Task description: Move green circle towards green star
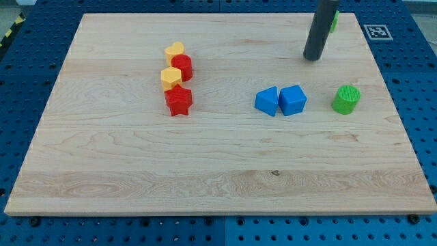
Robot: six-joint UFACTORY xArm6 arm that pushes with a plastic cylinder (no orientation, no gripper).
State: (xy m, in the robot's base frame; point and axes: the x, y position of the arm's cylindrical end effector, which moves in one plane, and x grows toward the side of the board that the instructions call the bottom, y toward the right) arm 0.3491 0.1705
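Observation:
The green circle [346, 99] is a short ribbed cylinder at the view's right, just right of the two blue blocks. The green star [334, 20] shows only as a green sliver at the view's top right, mostly hidden behind my rod. My tip [313, 58] rests on the board up and left of the green circle, apart from it, and below the green star.
A blue triangle block [267, 101] and a blue cube-like block [293, 100] touch each other left of the green circle. At centre left stands a column: yellow block [175, 51], red block [182, 67], yellow block [171, 76], red star [179, 100]. The wooden board [205, 171] ends near the green star.

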